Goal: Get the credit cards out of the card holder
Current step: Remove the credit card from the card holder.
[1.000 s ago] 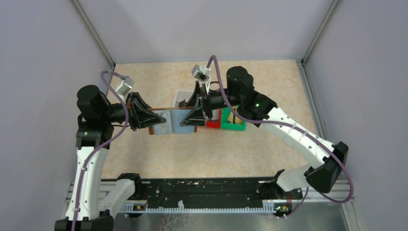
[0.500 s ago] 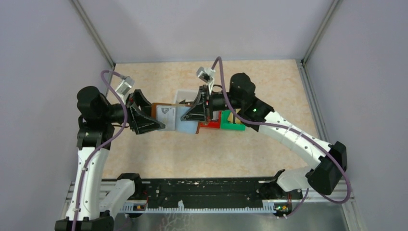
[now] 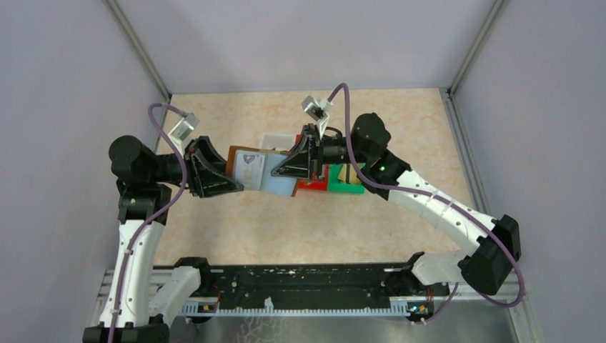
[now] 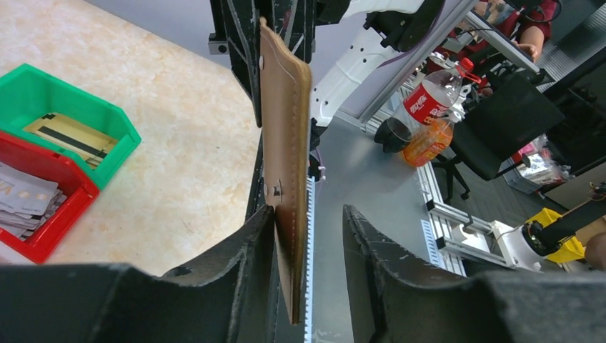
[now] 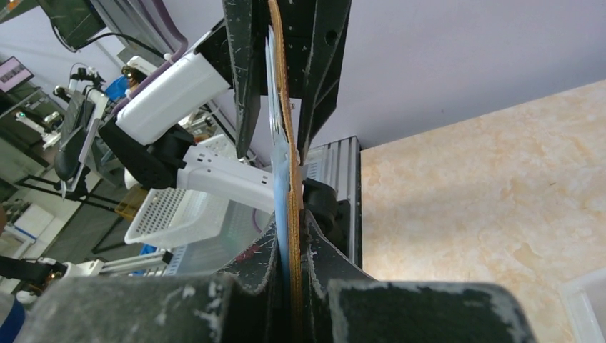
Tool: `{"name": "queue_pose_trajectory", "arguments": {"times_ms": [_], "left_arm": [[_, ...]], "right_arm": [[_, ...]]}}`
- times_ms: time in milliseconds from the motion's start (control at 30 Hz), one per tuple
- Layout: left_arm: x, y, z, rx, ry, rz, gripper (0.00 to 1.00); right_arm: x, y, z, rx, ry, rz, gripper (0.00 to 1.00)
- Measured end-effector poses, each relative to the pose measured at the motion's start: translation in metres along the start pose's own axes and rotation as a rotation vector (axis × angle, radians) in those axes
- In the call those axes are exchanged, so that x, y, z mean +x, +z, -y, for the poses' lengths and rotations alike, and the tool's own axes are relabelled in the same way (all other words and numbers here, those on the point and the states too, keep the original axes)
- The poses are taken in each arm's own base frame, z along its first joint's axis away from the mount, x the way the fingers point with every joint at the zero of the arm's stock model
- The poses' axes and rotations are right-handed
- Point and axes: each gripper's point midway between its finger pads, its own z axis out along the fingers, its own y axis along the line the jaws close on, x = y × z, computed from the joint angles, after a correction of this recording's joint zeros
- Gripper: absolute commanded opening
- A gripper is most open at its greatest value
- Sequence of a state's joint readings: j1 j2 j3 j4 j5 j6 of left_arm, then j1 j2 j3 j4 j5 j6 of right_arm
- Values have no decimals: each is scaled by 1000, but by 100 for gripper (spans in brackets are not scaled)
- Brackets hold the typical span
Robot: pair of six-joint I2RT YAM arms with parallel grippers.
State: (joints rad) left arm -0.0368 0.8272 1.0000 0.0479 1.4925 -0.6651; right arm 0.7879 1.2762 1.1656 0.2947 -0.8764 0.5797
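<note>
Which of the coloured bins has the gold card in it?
The green bin: a gold card with dark stripes lies in it, while the red bin beside it holds silvery-white cards.

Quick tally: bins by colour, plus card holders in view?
Red plastic bin: 1
Green plastic bin: 1
Clear plastic bin: 1
Brown leather-look folding card holder: 1
Total: 4

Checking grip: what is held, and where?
Right gripper clamps the brown leather card holder by its blue-sleeved end; left gripper straddles the other end, jaws open.
</note>
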Motion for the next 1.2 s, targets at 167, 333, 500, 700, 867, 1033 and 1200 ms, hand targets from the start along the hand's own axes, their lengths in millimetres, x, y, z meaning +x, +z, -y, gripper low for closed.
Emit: {"name": "queue_pose_trajectory", "arguments": {"times_ms": [167,333,500,700,867,1033,1200], "left_arm": [[-1,0,3,9,4,-5,27],[-2,0,4,12,3,-6,21],[-3,0,5,12,7,-4,9],[-4,0,1,-1,15,7,2],[-3,1,-5,-21,12,16,0],[-1,1,-13,-53,4,29,0],[-3,1,-26,-125,-11,53,0]], "right_arm": [[9,-1,4,3,16,-13,0],[11,-2,2,-3,17,-18,0],[10,-4,-6,-31,10,-21,21],[8,-4,-7,-29,16,-17,55],[7,-7,0,26,30,-16,69],[-25,-26,7,158,-6,57,70],[-81,-49,-18,242,-111,207,64]]}}
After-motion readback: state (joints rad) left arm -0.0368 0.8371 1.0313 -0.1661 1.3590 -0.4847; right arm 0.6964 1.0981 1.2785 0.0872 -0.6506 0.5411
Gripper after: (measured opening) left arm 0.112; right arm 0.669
